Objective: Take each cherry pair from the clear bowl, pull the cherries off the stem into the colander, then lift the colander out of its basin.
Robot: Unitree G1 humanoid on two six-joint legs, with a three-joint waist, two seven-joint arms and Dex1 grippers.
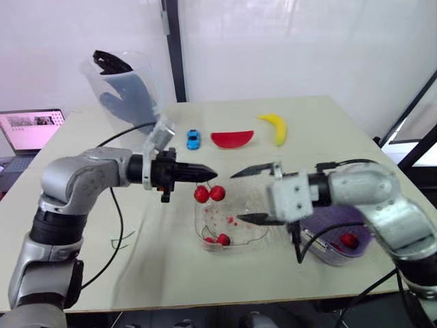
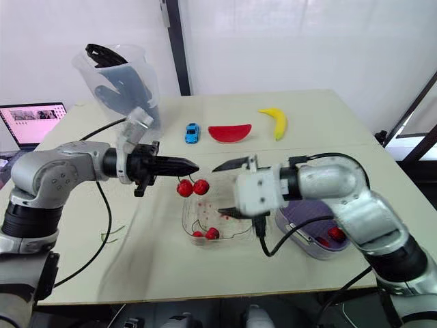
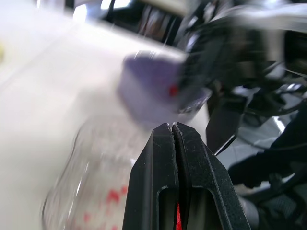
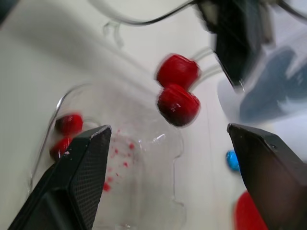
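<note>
My left gripper (image 1: 210, 173) is shut on the stem of a cherry pair (image 1: 209, 193), which hangs just above the clear bowl (image 1: 205, 220). Another cherry pair (image 1: 218, 239) lies in the bowl's near corner. To the right of the hanging pair, my right gripper (image 1: 243, 195) stands open, one finger above and one below the cherries' level, not touching them. In the right wrist view the hanging cherries (image 4: 177, 93) sit between and beyond the open fingers (image 4: 81, 177). The purple colander (image 1: 341, 242) in its basin holds a cherry (image 1: 349, 240), behind my right forearm.
A banana (image 1: 274, 126), a red watermelon slice (image 1: 232, 139) and a blue toy car (image 1: 194, 139) lie at the table's far side. A tall clear container (image 1: 123, 85) stands back left, with a laptop (image 1: 31, 130) off the table's left edge.
</note>
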